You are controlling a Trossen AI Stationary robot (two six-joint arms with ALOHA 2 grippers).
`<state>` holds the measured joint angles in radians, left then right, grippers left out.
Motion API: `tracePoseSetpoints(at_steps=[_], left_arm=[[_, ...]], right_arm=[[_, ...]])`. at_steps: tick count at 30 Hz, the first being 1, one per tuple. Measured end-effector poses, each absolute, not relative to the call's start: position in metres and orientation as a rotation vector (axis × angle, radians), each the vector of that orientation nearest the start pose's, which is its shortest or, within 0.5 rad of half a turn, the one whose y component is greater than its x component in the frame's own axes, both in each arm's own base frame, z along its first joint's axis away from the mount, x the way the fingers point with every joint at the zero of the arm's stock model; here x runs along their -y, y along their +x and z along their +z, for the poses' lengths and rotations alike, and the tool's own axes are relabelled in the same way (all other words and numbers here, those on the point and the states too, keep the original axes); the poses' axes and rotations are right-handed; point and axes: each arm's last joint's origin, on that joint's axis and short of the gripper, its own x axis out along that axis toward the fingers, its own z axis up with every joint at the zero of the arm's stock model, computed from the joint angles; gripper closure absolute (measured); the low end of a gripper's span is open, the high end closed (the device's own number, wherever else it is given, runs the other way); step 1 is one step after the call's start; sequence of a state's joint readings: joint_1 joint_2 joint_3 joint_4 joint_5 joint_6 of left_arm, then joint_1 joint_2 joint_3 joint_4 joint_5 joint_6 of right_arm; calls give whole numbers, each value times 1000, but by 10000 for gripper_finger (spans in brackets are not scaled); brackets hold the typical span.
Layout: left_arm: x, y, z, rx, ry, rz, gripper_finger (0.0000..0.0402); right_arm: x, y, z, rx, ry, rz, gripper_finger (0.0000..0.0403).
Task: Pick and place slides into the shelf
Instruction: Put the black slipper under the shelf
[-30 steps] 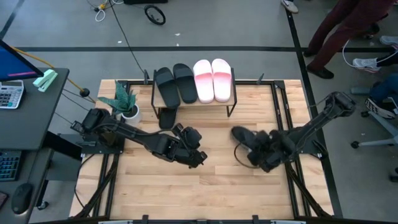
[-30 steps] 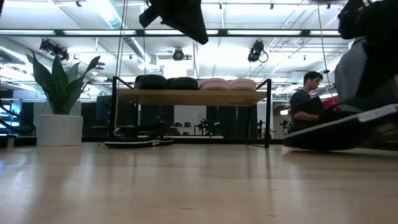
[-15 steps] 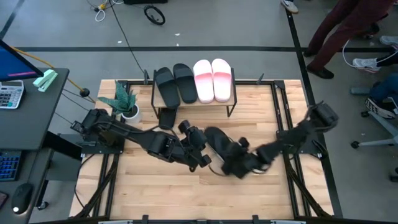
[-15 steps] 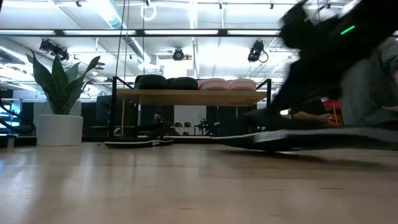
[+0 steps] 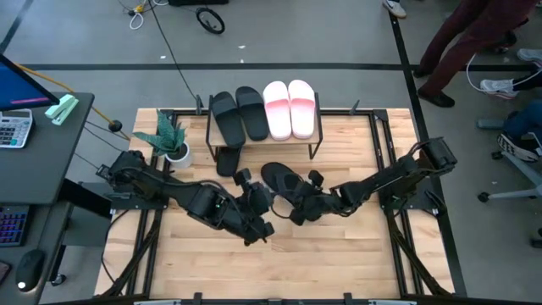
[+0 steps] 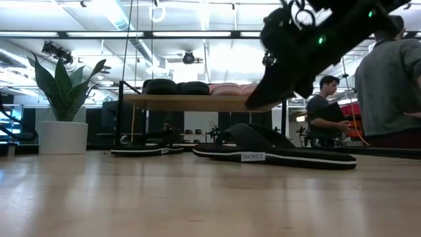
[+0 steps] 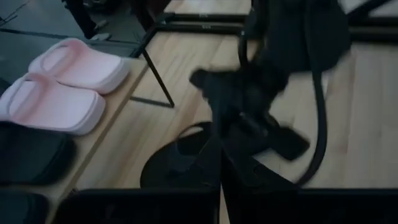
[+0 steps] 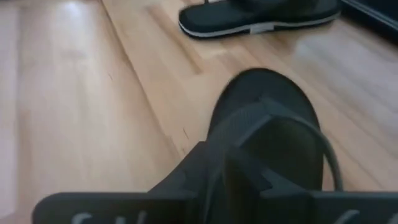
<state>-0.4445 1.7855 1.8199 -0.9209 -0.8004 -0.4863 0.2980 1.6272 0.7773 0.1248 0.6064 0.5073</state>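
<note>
slides on shelf [image 5: 315, 127]: two pale pink [image 5: 288, 108], two black [image 5: 237, 114] | slide on counter [image 5: 284, 181]: black, white sole stripe | shelf: light wood top, black legs | counter [image 5: 339, 246]: light wood planks | plant [image 5: 167, 135]: green leaves, white pot

— How crowded was the shelf [image 5: 309, 131]?
— Two black slides [image 5: 238, 114] and two pink slides [image 5: 290, 108] filled its top board. Beneath it, one black slide [image 5: 228, 159] took the plant-side end; the rest lay bare.
— And in front of the shelf?
— A loose black slide [image 5: 284, 183] and both arms blocked that floor.
</note>
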Motion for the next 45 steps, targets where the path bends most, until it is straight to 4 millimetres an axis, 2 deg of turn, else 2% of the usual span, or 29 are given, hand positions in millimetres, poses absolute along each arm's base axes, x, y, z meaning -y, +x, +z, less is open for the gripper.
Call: tracePoseSetpoints(at_steps=[6, 10, 15, 19, 24, 28, 35, 39, 45], left_arm=[[154, 340, 352, -637, 32, 485, 388], [164, 332, 350, -647, 6, 481, 381], [177, 325, 350, -649, 10, 448, 395], [185, 320, 350, -644, 1, 431, 394], [192, 316, 350, -638, -23, 422, 384], [196, 314, 350, -638, -19, 408, 395], [203, 309, 350, -636, -13, 386, 383], [204, 309, 350, -635, -17, 386, 380], [204, 310, 350, -630, -25, 387, 397]], right_arm=[[-79, 289, 191, -567, 245, -276, 327], [-89, 265, 198, -689, 231, -248, 338], [-105, 240, 182, -853, 189, -349, 392], [-126, 238, 163, -867, 179, -367, 393], [-132, 241, 133, -891, 179, -474, 397], [-134, 247, 118, -888, 189, -498, 400], [-140, 262, 115, -784, 293, -451, 400], [-129, 275, 118, -722, 396, -479, 401], [-94, 304, 104, -625, 481, -569, 401]])
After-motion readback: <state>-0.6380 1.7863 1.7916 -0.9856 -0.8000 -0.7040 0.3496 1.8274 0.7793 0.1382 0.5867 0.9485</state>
